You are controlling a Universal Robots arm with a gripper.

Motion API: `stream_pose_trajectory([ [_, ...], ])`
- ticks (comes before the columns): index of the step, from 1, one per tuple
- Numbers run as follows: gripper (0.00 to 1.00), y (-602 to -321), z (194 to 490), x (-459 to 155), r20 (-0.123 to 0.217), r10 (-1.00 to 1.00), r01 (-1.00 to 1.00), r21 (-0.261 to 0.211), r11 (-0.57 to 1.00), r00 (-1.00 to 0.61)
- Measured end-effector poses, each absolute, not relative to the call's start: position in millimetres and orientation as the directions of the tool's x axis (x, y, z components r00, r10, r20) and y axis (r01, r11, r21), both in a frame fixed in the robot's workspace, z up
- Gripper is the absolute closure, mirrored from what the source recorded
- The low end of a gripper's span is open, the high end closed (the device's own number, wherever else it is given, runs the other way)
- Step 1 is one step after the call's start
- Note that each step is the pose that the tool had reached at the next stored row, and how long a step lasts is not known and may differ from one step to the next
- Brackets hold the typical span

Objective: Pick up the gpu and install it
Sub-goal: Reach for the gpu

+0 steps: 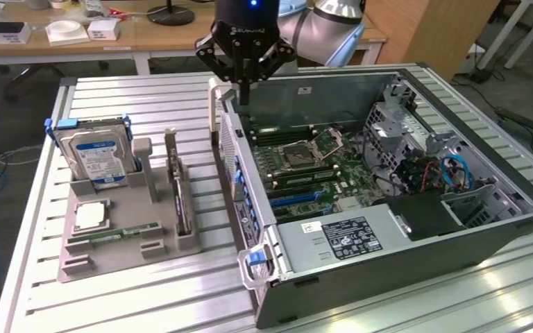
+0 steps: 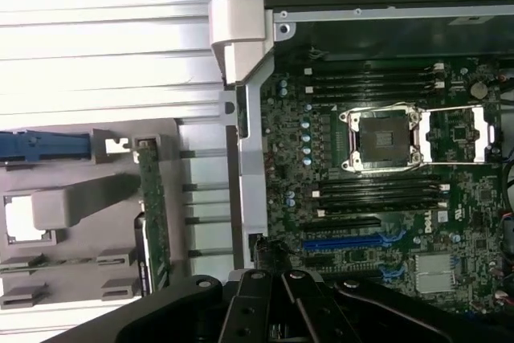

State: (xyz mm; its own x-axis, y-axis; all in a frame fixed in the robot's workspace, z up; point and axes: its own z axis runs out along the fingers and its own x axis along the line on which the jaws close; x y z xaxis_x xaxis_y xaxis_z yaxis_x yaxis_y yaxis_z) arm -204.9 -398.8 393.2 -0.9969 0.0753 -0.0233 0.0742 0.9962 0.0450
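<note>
Above the far corner of the open computer case point(image 1: 415, 267), the gripper point(image 1: 243, 97) hangs with its fingers drawn together, and nothing is between them. Just below the gripper is the case wall, and beyond it the motherboard point(image 1: 322, 166) lies uncovered. Well apart from the gripper, toward the exterior view's left and nearer the camera, the gpu point(image 1: 180, 191) stands on its edge in a grey holder point(image 1: 109, 257) on the bench point(image 1: 137, 104). Farther from the gripper, the hard drive point(image 1: 100, 156) stands in the same holder.
</note>
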Motion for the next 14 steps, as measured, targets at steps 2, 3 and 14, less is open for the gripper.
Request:
stream_pose_trajectory([
  [2, 0.90, -399, 393, -210, -0.023, 0.075, 0.074, 0.045, 0.996, -0.997],
  [3, 0.90, -399, 393, -213, -0.023, 0.075, 0.074, 0.045, 0.996, -0.997],
  [14, 0.90, -399, 393, -240, -0.023, 0.075, 0.074, 0.045, 0.996, -0.997],
])
